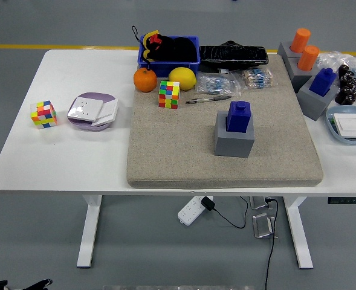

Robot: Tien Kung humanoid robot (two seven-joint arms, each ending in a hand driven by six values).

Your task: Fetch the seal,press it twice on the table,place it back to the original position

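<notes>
A white table [75, 163] seen from above, with a large tan felt mat [184, 151] covering its middle and right side. Only the dark fingertips of my left hand appear in this view, standing apart at the bottom left corner, and my hands hold nothing that I can see.

The seal [239, 116], a blue block with a small knob on top, stands upright in its grey base [233, 142] on the mat, right of centre. It is back in place and my right hand has withdrawn, so I judge the task is at its end.

Behind the seal on the mat lie a pen [208, 99], a colourful puzzle cube [169, 95], an orange [145, 80] and a lemon [182, 78]. At the far edge sit a blue bin [146, 59] holding dark items and a black tray [233, 55]. At the right end of the table another blue seal [323, 80] stands in its own grey base, with two orange seals [303, 48] behind it; these are well apart from the one on the mat. At the left end are a second puzzle cube [43, 114] and a pale purple dish [92, 112].

My next move, as I judge it, is to keep my hands away and leave the blue block in the base. The bare mat in front of the base offered room for the two presses.
</notes>
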